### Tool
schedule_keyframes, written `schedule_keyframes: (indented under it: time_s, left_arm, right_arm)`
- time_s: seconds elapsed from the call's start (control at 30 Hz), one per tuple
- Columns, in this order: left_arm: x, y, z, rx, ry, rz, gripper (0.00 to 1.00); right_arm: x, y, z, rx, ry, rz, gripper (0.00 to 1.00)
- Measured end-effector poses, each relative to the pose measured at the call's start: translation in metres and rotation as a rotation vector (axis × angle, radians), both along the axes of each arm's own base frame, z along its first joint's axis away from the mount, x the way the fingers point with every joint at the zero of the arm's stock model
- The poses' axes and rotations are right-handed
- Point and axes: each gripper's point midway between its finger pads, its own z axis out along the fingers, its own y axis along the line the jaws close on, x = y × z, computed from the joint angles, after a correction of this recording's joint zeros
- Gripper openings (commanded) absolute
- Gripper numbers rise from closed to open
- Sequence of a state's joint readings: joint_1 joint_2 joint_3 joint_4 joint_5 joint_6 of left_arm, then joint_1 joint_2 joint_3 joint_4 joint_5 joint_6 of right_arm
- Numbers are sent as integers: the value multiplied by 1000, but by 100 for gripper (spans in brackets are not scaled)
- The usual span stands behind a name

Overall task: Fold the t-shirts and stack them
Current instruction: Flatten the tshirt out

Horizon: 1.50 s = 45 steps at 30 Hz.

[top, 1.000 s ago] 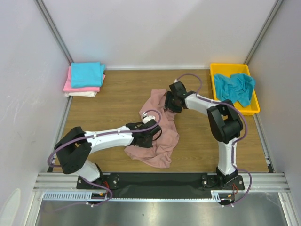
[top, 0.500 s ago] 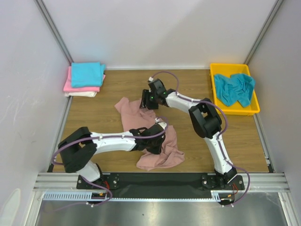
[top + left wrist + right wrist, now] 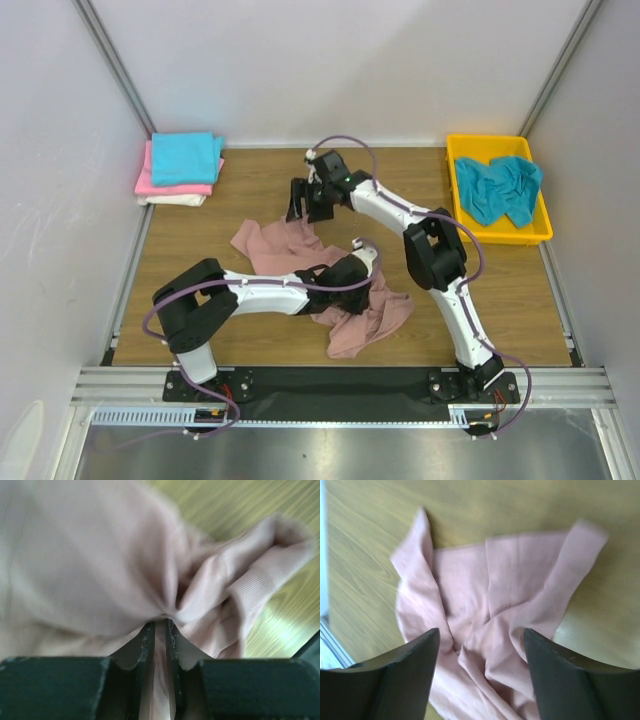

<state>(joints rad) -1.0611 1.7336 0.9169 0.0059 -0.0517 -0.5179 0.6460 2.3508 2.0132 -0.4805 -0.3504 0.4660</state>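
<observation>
Where the left gripper (image 3: pixel 160 626) clamps, the pink shirt (image 3: pixel 85 565) seems pinched.

**A:** Overhead view: which surface fills the centre?

**B:** A wood-grain table (image 3: pixel 250 195), grain running left to right; the same wood shows in both wrist views.

**A:** And at its far right corner?

**B:** A yellow plastic tray (image 3: pixel 490 141); rectangular, with a raised rim; its long side lies along the table's right edge.

**A:** The surround?

**B:** White wall panels (image 3: pixel 330 70) at back, left and right; two slanting metal posts (image 3: pixel 112 60) at the rear corners; a metal rail (image 3: pixel 120 385) along the near edge; a white slotted cable duct (image 3: pixel 130 415) just below it; a brushed steel sheet (image 3: pixel 340 450) nearest the camera.
</observation>
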Motion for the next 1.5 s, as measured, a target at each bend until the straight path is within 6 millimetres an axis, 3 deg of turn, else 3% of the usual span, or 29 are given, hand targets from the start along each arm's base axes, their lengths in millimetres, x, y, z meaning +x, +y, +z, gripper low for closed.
schedule_keyframes:
  time_s: [0.1,0.13,0.2,0.4,0.5,0.6,0.67,0.73,0.8,0.9,1.0,1.17,1.37,1.5]
  left_arm:
    - [13,-16,19,-29,-54,-13,45]
    - [18,-20,28,-42,-77,-11,63]
    - [24,-24,44,-61,-117,-10,76]
    - [39,9,99,-78,-186,77,79]
    - [61,45,125,-79,-215,183,82]
    - [90,89,139,-65,-234,329,84]
    - [106,118,138,-51,-229,424,84]
    - [125,154,131,-24,-208,538,84]
    - [139,182,122,-1,-180,630,83]
    - [154,209,107,30,-137,728,81]
    - [162,209,87,66,-81,748,79]
    - [170,197,57,92,2,739,78]
    - [178,194,34,95,52,780,74]
    - [194,193,29,68,66,817,70]
  right_arm:
    - [24,-17,32,11,-40,-17,100]
    - [35,-24,46,22,-69,-27,100]
    - [50,-44,72,34,-106,-59,100]
    - [60,-131,163,33,-213,-227,100]
    - [37,-184,202,28,-261,-341,99]
    - [5,-227,216,19,-282,-433,98]
    - [-18,-244,209,-5,-262,-467,97]
    - [-39,-249,189,-20,-225,-468,93]
    - [-67,-251,154,-45,-144,-451,82]
    - [-108,-248,96,-102,2,-421,75]
    - [-143,-237,59,-159,108,-367,70]
    - [-179,-219,38,-186,153,-298,69]
    - [-192,-213,22,-234,146,-269,64]
    - [-200,-211,-1,-273,173,-248,62]
